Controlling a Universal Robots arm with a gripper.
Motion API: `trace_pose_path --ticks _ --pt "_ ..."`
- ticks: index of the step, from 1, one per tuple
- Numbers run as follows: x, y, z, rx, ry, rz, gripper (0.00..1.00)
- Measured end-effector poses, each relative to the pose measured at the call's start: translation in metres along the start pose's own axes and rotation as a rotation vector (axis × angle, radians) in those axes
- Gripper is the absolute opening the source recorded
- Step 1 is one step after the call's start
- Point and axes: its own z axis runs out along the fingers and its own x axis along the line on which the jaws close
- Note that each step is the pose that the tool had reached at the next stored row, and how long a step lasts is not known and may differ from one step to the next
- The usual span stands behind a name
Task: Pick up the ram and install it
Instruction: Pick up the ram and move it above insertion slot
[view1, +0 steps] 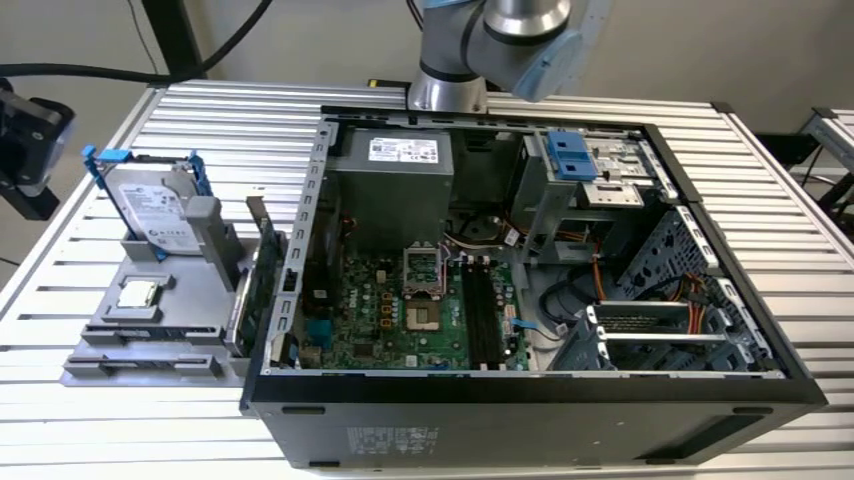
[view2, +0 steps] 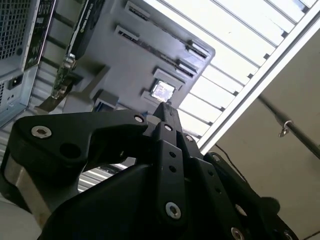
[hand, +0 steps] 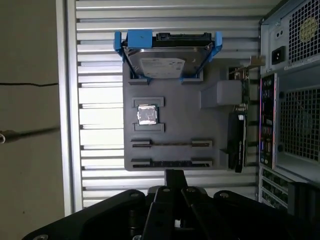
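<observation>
- the black two-fingered hand (hand: 174, 174) is hovering over the near edge of a flat grey plastic parts tray (hand: 175, 127). the tray is lying on the ribbed aluminium tabletop (view1: 240, 110), at the exterior view's left of the open black computer case (view1: 534, 400).
- in both wrist views the hand's fingers are pressing together with nothing between them.
- i cannot pick out the ram, a long narrow circuit-board stick, with certainty. a thin dark strip (hand: 171, 162) is running along the tray groove closest to the hand. i judge it may be the stick standing on edge, but its colour and chips are not showing.
- that strip is lying between the hand and the small square silver processor chip (hand: 146, 115). its long axis is pointing toward the case, roughly crosswise to the motherboard's long black slots (view1: 477, 315).
- i cannot tell whether a slot is filled.
- the silver hard drive in a blue frame (hand: 167, 65) is carrying a white label. another white label (view1: 403, 150) is sitting on the grey power supply. neither is legible.
</observation>
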Motion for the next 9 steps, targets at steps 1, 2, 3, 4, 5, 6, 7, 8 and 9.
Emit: trace_pose_path --ticks 1,2,3,4,5,6,7,8,9 --pt "-0.0001 -0.0016 -0.0001 0.0001 0.0001 0.0 0.0" --pt "-0.0001 -0.0032 -0.0002 0.0001 0.0001 0.0 0.0" --pt "-0.0002 -0.005 -0.0002 0.0 0.0 0.0 0.0" --pt "-0.0003 -0.0069 -0.0003 0.0001 0.0001 0.0 0.0" --pt "-0.0003 -0.0085 -0.0004 0.0001 0.0001 0.0 0.0" --pt "-0.0004 -0.0106 -0.0004 0.0001 0.0001 0.0 0.0" --pt "-0.0005 -0.0126 -0.0005 0.0001 0.0001 0.0 0.0" --pt "-0.0005 -0.0147 -0.0006 0.0 0.0 0.0 0.0" --pt "-0.0006 -0.0167 -0.0006 0.0 0.0 0.0 0.0"
